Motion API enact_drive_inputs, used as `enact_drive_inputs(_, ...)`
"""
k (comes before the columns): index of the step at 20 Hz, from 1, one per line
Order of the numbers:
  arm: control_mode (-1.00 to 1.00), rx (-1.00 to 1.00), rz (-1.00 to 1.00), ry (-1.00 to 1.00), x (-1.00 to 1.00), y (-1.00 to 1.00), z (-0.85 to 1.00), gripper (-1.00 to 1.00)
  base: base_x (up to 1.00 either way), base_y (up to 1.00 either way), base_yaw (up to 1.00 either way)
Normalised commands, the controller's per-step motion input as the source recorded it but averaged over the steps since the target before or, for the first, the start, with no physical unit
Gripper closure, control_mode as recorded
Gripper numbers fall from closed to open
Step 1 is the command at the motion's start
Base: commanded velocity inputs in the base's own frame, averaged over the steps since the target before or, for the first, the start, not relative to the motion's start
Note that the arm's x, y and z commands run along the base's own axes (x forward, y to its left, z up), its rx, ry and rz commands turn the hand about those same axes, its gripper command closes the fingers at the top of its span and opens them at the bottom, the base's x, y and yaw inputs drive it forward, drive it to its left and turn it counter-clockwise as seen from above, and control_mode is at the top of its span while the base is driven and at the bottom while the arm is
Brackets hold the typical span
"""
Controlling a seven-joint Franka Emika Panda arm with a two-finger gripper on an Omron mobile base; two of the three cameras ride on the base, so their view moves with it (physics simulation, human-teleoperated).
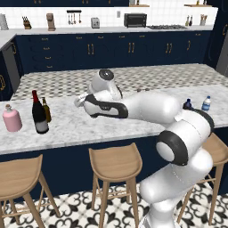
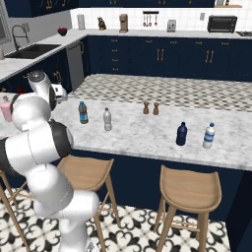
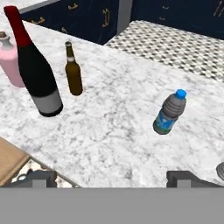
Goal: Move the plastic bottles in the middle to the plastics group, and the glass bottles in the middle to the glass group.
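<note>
Wide apart at the bottom of the hand view, the gripper (image 3: 112,178) grasps nothing. Right of centre stands the dark plastic bottle (image 3: 170,112); the clear plastic bottle (image 2: 107,119) waits beside it. At upper left, the wine bottle (image 3: 35,70) stands by the beer bottle (image 3: 73,70) and pink bottle (image 3: 11,61). Reaching over, the arm might topple either light bottle.

Your arm (image 1: 178,133) rises from the base, bends at a dark elbow joint and reaches forward and to the left over the surface (image 1: 102,124). The forearm lies nearly level, and the wrist turns the hand downward at a slant. Your pincer (image 3: 111,177) hangs above the surface with its jaws spread wide, nothing between them.
</note>
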Motion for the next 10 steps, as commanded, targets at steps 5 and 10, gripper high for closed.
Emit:
enact_drive_inputs(5, -1.00, 0.00, -0.30, 0.13, 0.17, -0.92, 0.01, -1.00, 0.00, 0.00, 0.00)
enact_drive_inputs(10, -1.00, 0.00, -0.28, 0.09, 0.29, -0.54, -0.30, -1.00, 0.00, 0.00, 0.00)
